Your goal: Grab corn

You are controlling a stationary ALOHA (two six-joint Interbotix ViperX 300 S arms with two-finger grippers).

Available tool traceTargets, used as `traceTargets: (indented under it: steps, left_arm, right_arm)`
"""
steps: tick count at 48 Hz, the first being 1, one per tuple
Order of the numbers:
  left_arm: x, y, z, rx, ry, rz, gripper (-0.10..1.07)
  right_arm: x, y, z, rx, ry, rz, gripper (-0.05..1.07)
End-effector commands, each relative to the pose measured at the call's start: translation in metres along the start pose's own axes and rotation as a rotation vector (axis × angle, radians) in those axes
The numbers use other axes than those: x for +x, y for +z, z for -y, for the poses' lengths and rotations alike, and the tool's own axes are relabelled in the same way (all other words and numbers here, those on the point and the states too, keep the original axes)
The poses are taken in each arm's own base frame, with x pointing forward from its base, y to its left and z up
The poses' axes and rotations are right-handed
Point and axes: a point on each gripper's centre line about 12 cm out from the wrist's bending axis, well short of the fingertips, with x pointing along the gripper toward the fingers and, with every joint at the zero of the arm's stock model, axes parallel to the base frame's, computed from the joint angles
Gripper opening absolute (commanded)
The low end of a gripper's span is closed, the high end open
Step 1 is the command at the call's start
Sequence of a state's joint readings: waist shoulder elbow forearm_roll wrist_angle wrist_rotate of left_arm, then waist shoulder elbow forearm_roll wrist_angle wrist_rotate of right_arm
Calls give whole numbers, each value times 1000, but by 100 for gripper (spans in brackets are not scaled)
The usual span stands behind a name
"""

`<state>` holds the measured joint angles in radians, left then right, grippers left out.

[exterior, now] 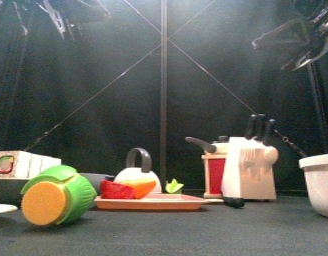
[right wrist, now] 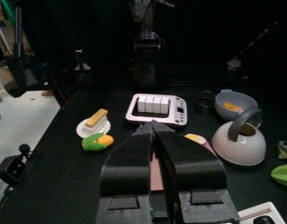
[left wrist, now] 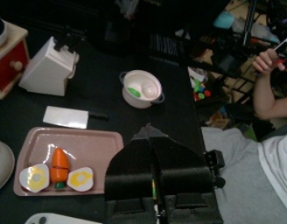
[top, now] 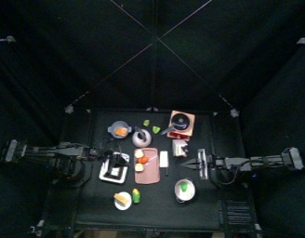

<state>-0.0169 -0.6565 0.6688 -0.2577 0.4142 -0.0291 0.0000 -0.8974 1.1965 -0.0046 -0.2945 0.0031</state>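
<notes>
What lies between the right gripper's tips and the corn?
Nothing: the right wrist view shows only bare table between the right gripper and the corn.

Small yellow-green corn cob (top: pixel 135 195) lies beside white plate (top: pixel 122 201) near table front; both black arms are held up at the sides.

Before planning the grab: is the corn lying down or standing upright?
Lying down: the corn rests on its side beside a small white plate.
</notes>
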Motion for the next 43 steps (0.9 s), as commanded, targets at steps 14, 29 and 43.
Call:
traceTargets:
  steps: [14,29,43]
  left_arm:
    - [19,17,-6,-15,152,-284,2]
    - [17,25,-12,-123,567,-289,2]
    - [65,-4,39,-220,664,-204,4]
  right_arm:
    - [0,4,1,3,-4,14,3]
    - [-1,0,1,3,-4,-5,3]
    - [-1,1,1,0,-3,-8,3]
